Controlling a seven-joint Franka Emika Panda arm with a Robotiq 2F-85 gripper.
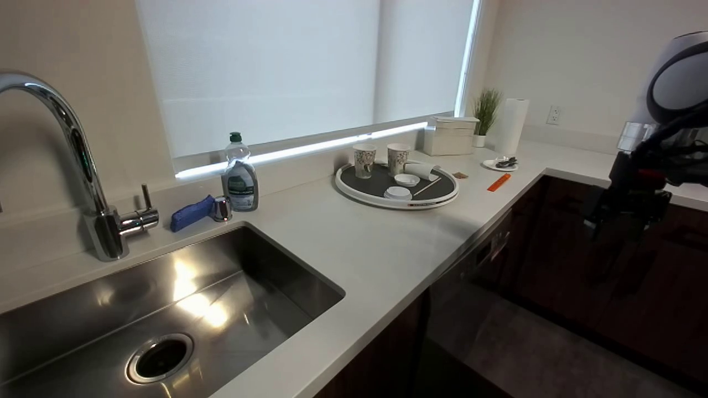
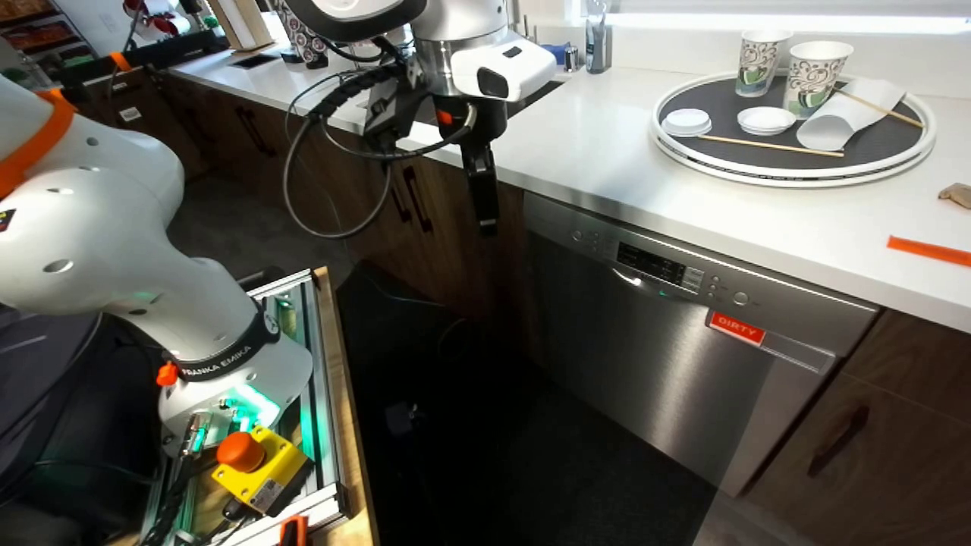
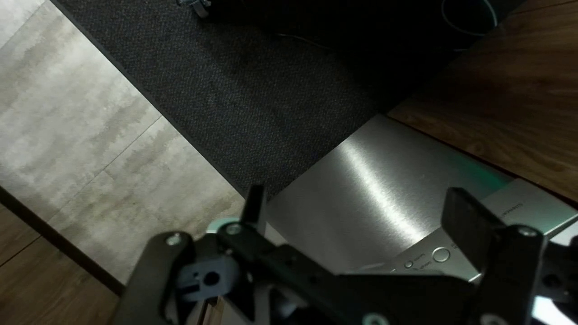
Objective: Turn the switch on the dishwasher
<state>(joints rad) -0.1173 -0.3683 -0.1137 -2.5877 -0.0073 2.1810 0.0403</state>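
Getting into position looks like the step in hand to me, with nothing touched yet as far as I can see. In an exterior view, the white countertop [image 2: 592, 136] runs from about 11 o'clock round to 3, and the big arm [image 2: 114, 235] fills the 9 o'clock side. Tucked under that is the stainless dishwasher [image 2: 630, 356], its front around 4 o'clock from the fingertips [image 2: 488, 220], control strip [image 2: 705, 292] across its top. The gripper [image 3: 356, 201] points down near the strip's 9 o'clock end, and the wrist view shows its fingers spread wide, nothing held between them. A dark display [image 2: 651, 262] sits mid-strip, with a red DIRTY sign [image 2: 736, 327] at about 4 o'clock from it. Smallest is the round button [image 2: 576, 236], roughly 3 o'clock from the fingertips; there's a twin button [image 2: 741, 299] further along, so I can't tell which one the task means. If it's the nearer one, I reckon the next move is bringing the fingers together, shifting toward 3 o'clock and poking it squarely. Looks more like a press than a turn, tbh.
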